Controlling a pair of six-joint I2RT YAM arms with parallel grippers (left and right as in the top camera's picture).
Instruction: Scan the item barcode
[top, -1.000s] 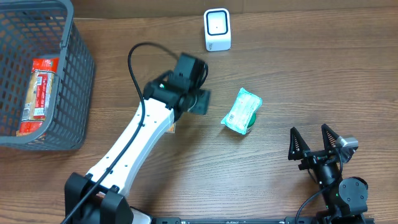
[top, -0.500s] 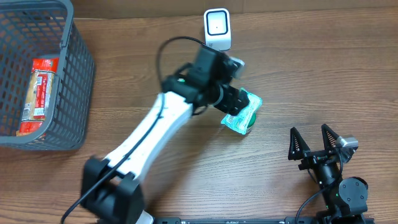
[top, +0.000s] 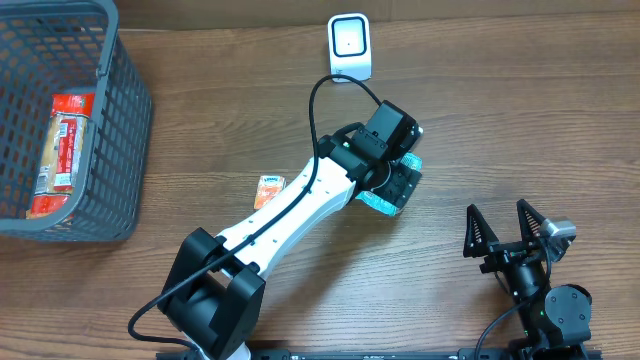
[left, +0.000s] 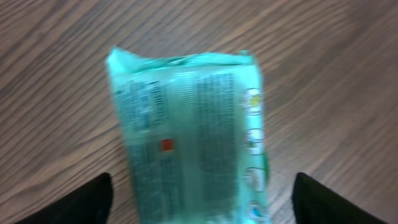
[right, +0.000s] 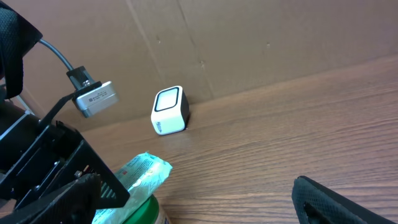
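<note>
The item is a mint-green printed packet (left: 189, 134) lying on the wood table; its far end rests on a green round lid (right: 144, 213). My left gripper (left: 202, 202) hovers just above it, open, one black fingertip on each side and neither touching it. From overhead the left gripper (top: 399, 181) hides most of the packet (top: 377, 201). The white barcode scanner (top: 350, 47) stands at the table's back edge, also seen as the scanner (right: 169, 110) from the right wrist. My right gripper (top: 510, 234) stands open and holds nothing at the front right.
A grey mesh basket (top: 120, 110) at the back left holds a red packet (top: 62, 150). A small orange packet (top: 268, 190) lies on the table beside the left arm. A brown cardboard wall (right: 249, 43) closes off the back.
The left arm has swung right from the table's middle to over the green packet, with its jaws wider. The small orange packet it covered now shows. The right arm has not moved.
</note>
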